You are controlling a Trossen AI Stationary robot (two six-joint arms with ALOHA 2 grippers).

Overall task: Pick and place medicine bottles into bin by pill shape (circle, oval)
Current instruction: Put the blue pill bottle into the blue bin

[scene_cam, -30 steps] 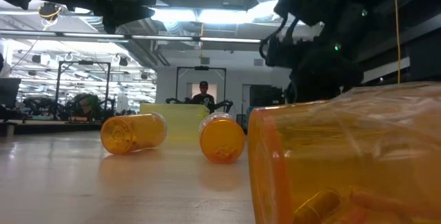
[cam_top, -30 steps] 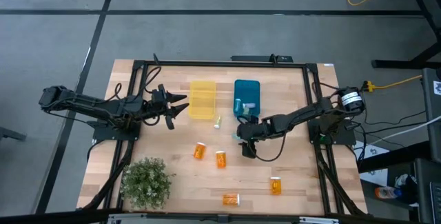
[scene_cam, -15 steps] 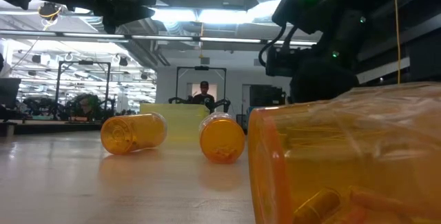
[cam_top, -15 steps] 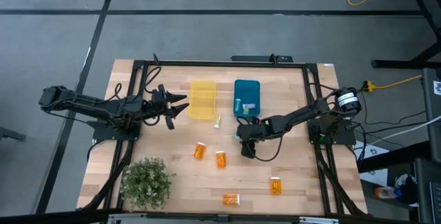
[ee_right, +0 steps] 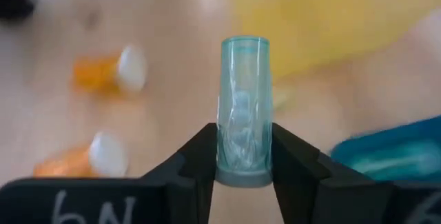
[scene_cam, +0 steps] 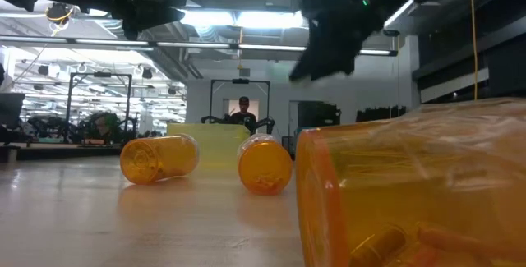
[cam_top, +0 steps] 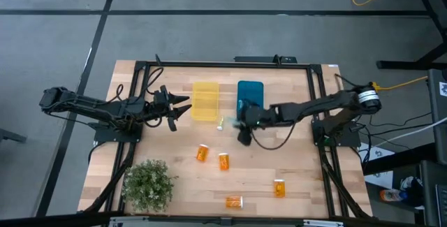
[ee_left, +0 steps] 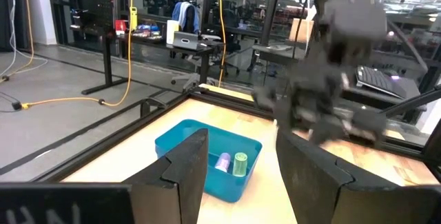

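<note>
My right gripper [cam_top: 242,125] hangs above the table by the near left corner of the blue bin [cam_top: 250,96], shut on a clear teal bottle [ee_right: 244,114]. In the low view it [scene_cam: 327,33] shows raised and blurred. The blue bin holds two small bottles [ee_left: 231,163]. A yellow bin [cam_top: 205,101] stands to its left, and a pale bottle [cam_top: 220,123] lies on the table between them. Several orange bottles [cam_top: 202,153] [cam_top: 224,160] [cam_top: 279,188] lie on their sides nearer the front. My left gripper [cam_top: 183,107] waits left of the yellow bin, open and with nothing between its fingers. My right gripper pinches the teal bottle's lower part [ee_right: 244,163] between its two fingers [ee_right: 200,156], one on each side of the round wall. The bottle sticks out forward past the fingertips, in line with them. It is lifted clear of the table.
A potted plant [cam_top: 148,184] stands at the near left corner. A black frame [cam_top: 209,64] runs around the table's edges. One orange bottle [scene_cam: 411,193] lies right before the low camera. A person [scene_cam: 242,112] stands far off in the room behind.
My right gripper has shut on the teal bottle, risen from the table, and gone toward the far edge and a little left, toward the blue bin. The bottle has been lifted clear with it.
</note>
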